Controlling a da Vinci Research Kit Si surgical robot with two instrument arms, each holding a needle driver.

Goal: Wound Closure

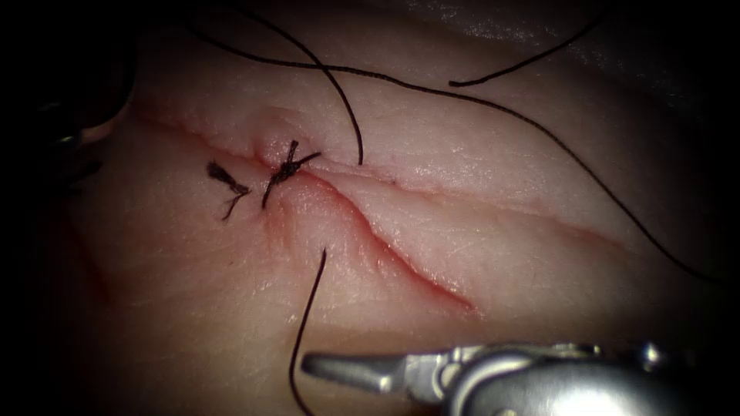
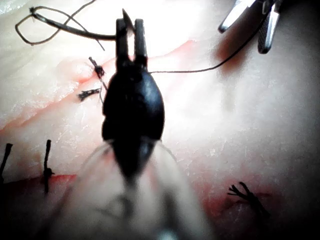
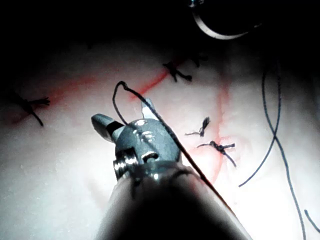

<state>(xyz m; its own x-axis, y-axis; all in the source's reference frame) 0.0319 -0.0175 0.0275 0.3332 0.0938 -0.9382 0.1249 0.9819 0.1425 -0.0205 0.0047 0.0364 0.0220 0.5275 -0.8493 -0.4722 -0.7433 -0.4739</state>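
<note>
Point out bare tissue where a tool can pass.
Bare: tissue left of the cut, below the frayed thread end; also the strip between cut and long thread. Crowded: around the knot, under crossing thread. Left tool holds the needle, apparently clear of the tissue; right tool open, holding nothing.
</note>
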